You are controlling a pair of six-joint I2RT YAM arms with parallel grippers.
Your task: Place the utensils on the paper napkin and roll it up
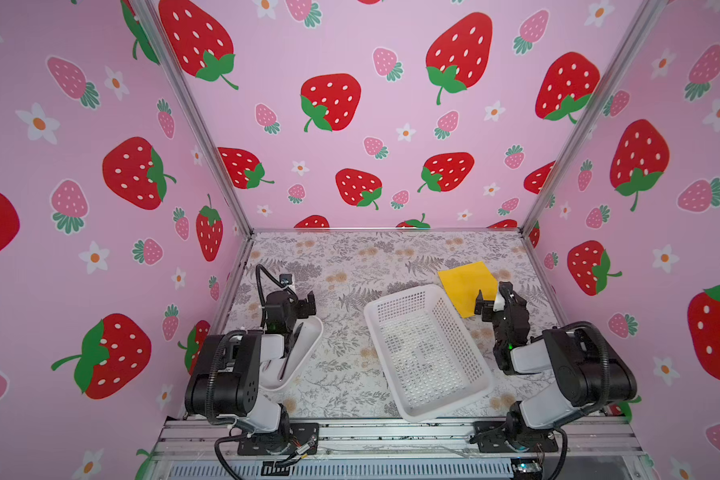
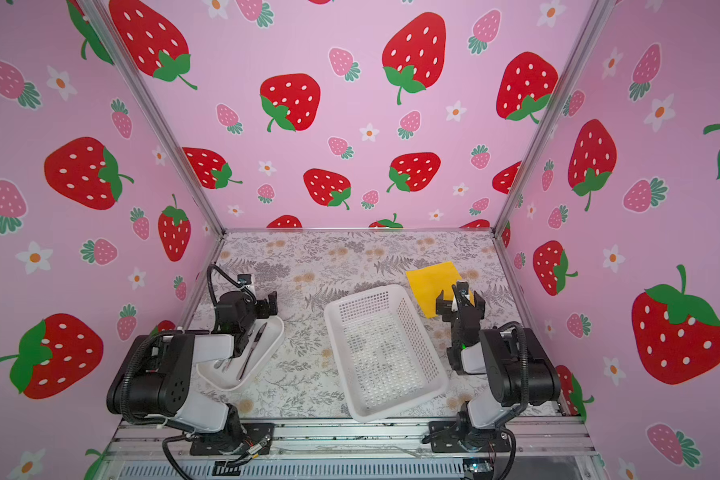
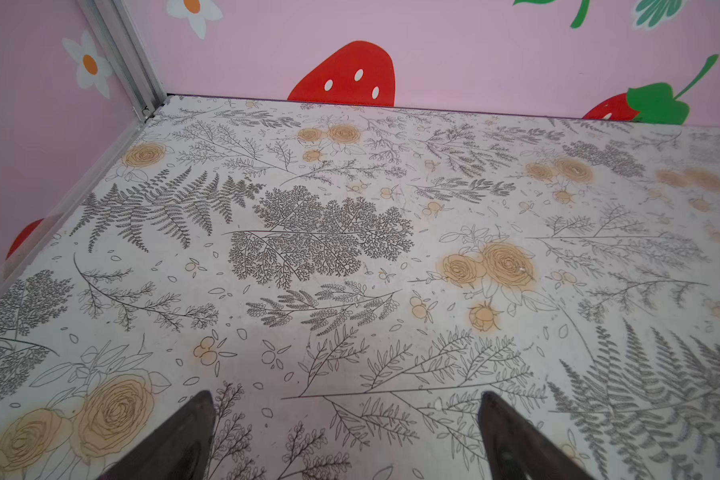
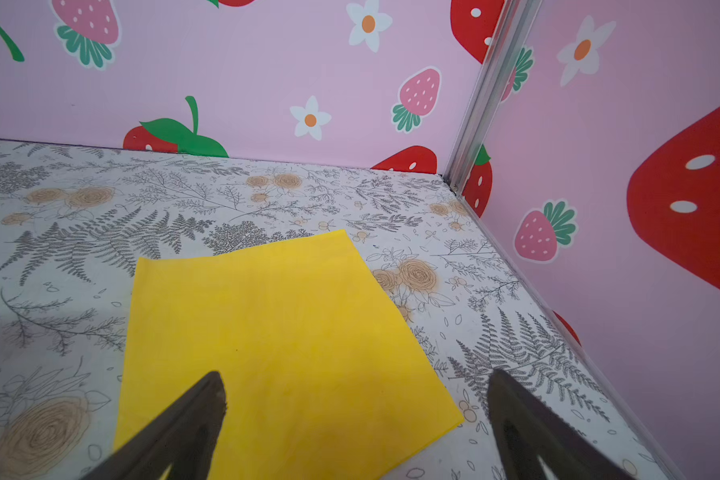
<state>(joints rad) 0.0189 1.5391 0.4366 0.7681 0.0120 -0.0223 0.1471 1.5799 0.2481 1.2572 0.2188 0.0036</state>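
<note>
Claws on both arms stand spread as wide as they go, gripping nothing. The left claw [image 3: 346, 397] points at bare counter [image 3: 350, 266], a white sheet printed with grey ferns and tan roses, just beyond the far end of a smooth white oblong tray [image 2: 273, 336]. In that tray lie the slender silvery metal utensils [image 2: 250, 353], side by side and partly hidden under the left arm. The right claw [image 4: 356, 374] hangs over the near edge of the bright yellow square paper napkin [image 4: 283, 332], which lies flat and unrolled at the far right of the counter. One finger [image 4: 188, 428] is over the sheet, its mate over the print beside it. Between the arms sits a white perforated plastic basket [image 1: 400, 297], its far corner just beside the napkin. Pink walls [image 1: 350, 104] with red strawberries and white flowers close three sides, joined by aluminium posts [image 1: 192, 112]; a metal rail [image 1: 391, 434] carries both arm bases along the front
</note>
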